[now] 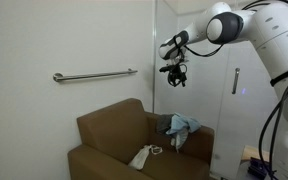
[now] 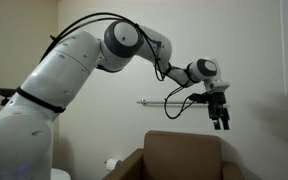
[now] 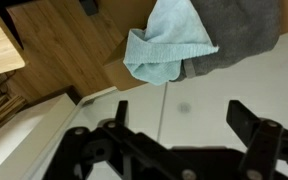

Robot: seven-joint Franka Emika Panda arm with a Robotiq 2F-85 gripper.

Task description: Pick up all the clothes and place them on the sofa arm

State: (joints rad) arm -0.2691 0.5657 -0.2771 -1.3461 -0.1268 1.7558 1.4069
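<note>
Small room with plain pale walls (image 1: 44, 40), a grey rail (image 1: 94, 75) fixed to the rear wall, and a brown armchair (image 1: 109, 135) below it. A door with an upright handle (image 1: 235, 80) stands beside the chair. The gripper (image 1: 176, 74) hangs in mid-air, well above the sofa arm (image 1: 196, 142) and level with the rail in both exterior views. In the wrist view its fingers (image 3: 119, 112) stand wide apart with nothing between them, so it is open and empty. The blue cloth (image 1: 182, 125) lies bunched on the sofa arm toward its front end, away from the chair back. In the wrist view the grey cloth (image 3: 239, 40) lies touching it and partly under it. The pale cloth (image 1: 142, 156) lies on the seat near the chair back, apart from the other two. Brown floor shows beyond the chair in the wrist view.
</note>
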